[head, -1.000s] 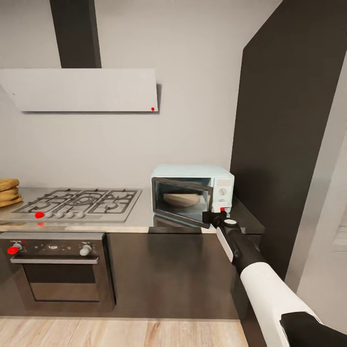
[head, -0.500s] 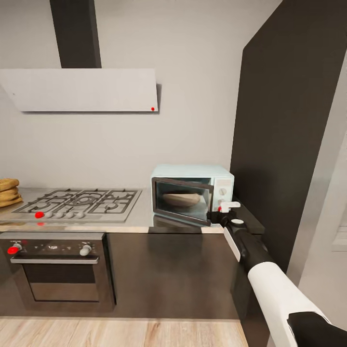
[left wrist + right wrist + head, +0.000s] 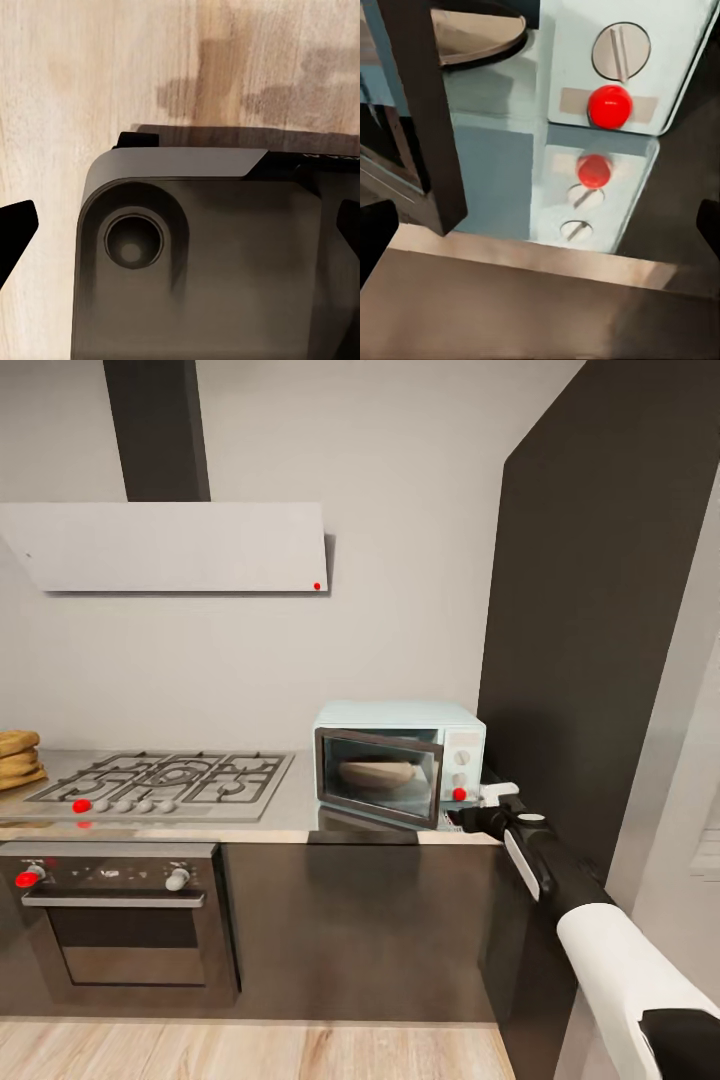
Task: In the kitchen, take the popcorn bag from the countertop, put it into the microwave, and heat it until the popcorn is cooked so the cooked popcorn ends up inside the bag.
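The microwave (image 3: 400, 760) stands on the steel table (image 3: 290, 815) against the grey wall, its dark-framed door (image 3: 378, 776) ajar and swung a little outward, and the tan popcorn bag (image 3: 377, 772) sits inside it, seen through the glass. To the microwave's right a tall dark cabinet panel (image 3: 590, 610) rises close beside it, leaving the right arm a narrow space. That arm reaches in from the lower right, and the right claw (image 3: 480, 808) hangs just in front of the white knob panel (image 3: 462, 760), near the red light (image 3: 459, 794) at the panel's lower part. In the right wrist view the panel fills the upper part, with a slotted knob (image 3: 620, 51) above the red light (image 3: 610, 106), both mirrored in the glossy table (image 3: 540, 300); the door's edge (image 3: 424, 112) stands between the camera and the cavity, so only a curved slice of the bag (image 3: 480, 34) shows. The dark fingertips (image 3: 375, 232) sit at the two sides of that picture, wide apart, with nothing between them: the right claw is released. Left of the microwave lie a gas hob (image 3: 165, 778), an oven (image 3: 120, 915) below it, a range hood (image 3: 170, 545) above, and some flat breads (image 3: 18, 758) cut off at the edge. The left wrist view looks down on the wood floor (image 3: 90, 75) and the robot's dark base (image 3: 210, 255); the left claw's tips (image 3: 15, 225) are spread apart at the edges, empty.
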You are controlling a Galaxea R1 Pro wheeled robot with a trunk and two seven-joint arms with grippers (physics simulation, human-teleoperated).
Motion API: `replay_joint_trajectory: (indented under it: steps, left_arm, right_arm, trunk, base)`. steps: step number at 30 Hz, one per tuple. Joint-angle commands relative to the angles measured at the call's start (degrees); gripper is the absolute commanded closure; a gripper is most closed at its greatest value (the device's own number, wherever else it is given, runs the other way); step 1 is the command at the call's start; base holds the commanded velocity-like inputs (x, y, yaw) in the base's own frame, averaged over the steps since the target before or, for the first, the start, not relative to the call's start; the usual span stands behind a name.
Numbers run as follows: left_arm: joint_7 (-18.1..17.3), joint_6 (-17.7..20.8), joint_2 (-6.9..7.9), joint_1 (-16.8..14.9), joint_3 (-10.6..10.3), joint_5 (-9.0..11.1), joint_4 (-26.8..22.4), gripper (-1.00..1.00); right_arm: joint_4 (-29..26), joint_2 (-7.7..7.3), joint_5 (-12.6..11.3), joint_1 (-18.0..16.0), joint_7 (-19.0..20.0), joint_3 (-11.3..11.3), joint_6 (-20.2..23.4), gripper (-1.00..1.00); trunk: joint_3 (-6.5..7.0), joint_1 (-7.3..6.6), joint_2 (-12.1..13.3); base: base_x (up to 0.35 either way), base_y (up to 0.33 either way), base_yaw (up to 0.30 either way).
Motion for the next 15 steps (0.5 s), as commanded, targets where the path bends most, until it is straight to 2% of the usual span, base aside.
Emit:
replay_joint_trajectory:
  steps: [1, 4, 10, 15]
  left_arm:
    - [-0.01, -0.12, -0.02, -0.01, 0.09, 0.35, -0.02, -1.00]
    - [-0.01, -0.12, -0.02, -0.01, 0.09, 0.36, -0.02, -1.00]
    - [-0.01, -0.12, -0.02, -0.01, 0.07, 0.35, -0.02, -1.00]
    - [-0.01, -0.12, -0.08, -0.01, 0.09, 0.35, -0.10, -1.00]
  right_arm:
    - [-0.08, -0.46, 0.05, -0.03, -0.06, 0.11, 0.33, -1.00]
    - [-0.21, -1.16, -0.19, -0.03, -1.62, -0.36, 0.01, -1.00]
    - [-0.97, -0.89, -0.35, -0.03, -5.52, -0.49, -0.08, -1.00]
    - [-1.03, -0.63, -0.35, -0.03, -6.48, -0.50, -0.02, -1.00]
  trunk:
    - [-0.06, 0.00, -0.03]
    - [-0.06, 0.00, -0.03]
    - [-0.06, 0.00, -0.03]
    - [-0.06, 0.00, -0.03]
  base:
    - [0.000, 0.000, 0.000]
    - [0.000, 0.000, 0.000]
    - [0.000, 0.000, 0.000]
    - [0.000, 0.000, 0.000]
